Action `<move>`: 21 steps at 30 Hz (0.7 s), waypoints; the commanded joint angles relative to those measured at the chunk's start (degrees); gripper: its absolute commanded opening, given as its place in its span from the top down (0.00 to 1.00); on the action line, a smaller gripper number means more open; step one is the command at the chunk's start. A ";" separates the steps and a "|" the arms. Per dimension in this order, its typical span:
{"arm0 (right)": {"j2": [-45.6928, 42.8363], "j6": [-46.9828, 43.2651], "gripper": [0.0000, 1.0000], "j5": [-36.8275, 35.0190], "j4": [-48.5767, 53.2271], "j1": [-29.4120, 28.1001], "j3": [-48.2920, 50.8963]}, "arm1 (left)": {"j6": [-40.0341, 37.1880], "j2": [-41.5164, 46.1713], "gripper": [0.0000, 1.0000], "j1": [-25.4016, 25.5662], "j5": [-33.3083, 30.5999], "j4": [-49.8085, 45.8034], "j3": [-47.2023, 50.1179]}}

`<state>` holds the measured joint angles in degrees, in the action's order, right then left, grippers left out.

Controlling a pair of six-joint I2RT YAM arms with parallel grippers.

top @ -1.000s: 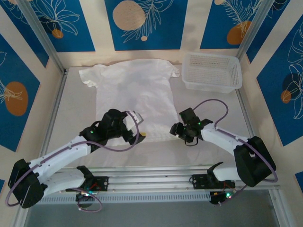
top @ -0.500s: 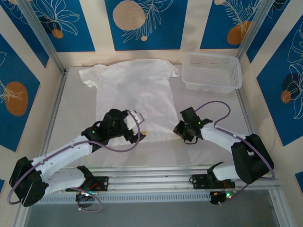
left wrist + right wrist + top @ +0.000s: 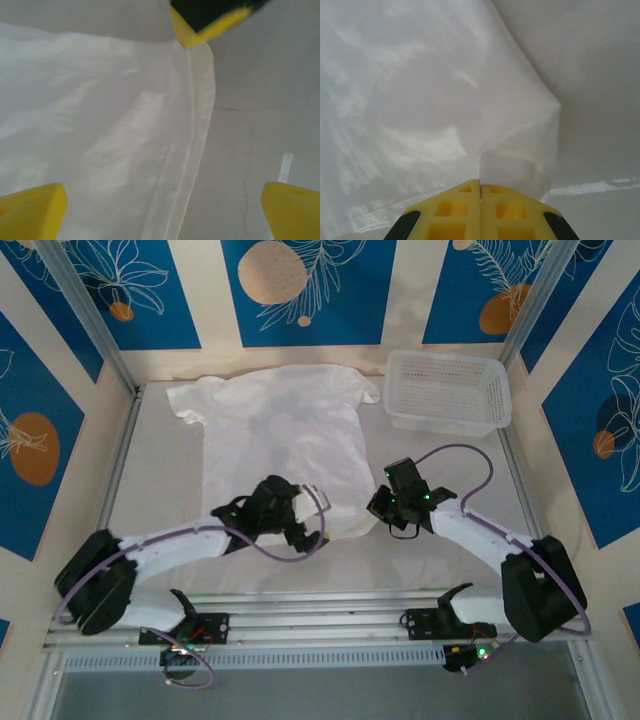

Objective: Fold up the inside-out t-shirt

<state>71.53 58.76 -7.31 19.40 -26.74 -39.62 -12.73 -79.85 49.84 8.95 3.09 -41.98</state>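
Observation:
The inside-out t-shirt (image 3: 280, 430) lies flat on the white table, neck toward the far wall and hem toward the arms. My right gripper (image 3: 378, 508) is at the hem's right corner, and its yellow fingers (image 3: 465, 200) are shut on a pinch of white cloth (image 3: 515, 165) that rises off the table. My left gripper (image 3: 310, 530) hovers low over the bottom hem near its middle. It (image 3: 162, 207) stands wide open, with the hem band (image 3: 197, 130) running between the fingertips and nothing gripped. The right gripper's yellow tip (image 3: 200, 22) shows at the hem's far end.
A white mesh basket (image 3: 447, 390) stands at the back right, just beyond the shirt's right sleeve. Bare white table (image 3: 160, 490) lies left of the shirt and between the hem and the arm bases. Metal frame posts (image 3: 85, 315) flank the workspace.
The right gripper has closed on the hem's right corner. The left arm has slid right along the hem toward the middle, still open.

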 commanded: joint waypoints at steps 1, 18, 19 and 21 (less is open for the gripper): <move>-4.32 0.61 1.00 0.73 1.06 0.29 -2.44 | 1.64 -5.92 0.01 1.93 -0.47 7.92 -3.51; -9.53 -3.83 1.00 -3.52 7.08 0.56 -3.81 | 7.02 -23.25 0.22 3.20 -38.73 1.07 -14.30; -9.94 -3.87 1.00 -3.49 7.28 1.06 -3.82 | 7.22 -22.95 0.23 3.16 -43.85 -0.20 -13.86; -10.51 -3.86 1.00 -3.18 7.75 2.00 -3.85 | 7.97 -21.88 0.24 2.73 -51.35 -2.69 -13.03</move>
<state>62.48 55.81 -9.02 24.84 -25.87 -42.52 -5.89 -102.50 52.51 -26.96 5.82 -55.33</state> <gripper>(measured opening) 0.046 0.759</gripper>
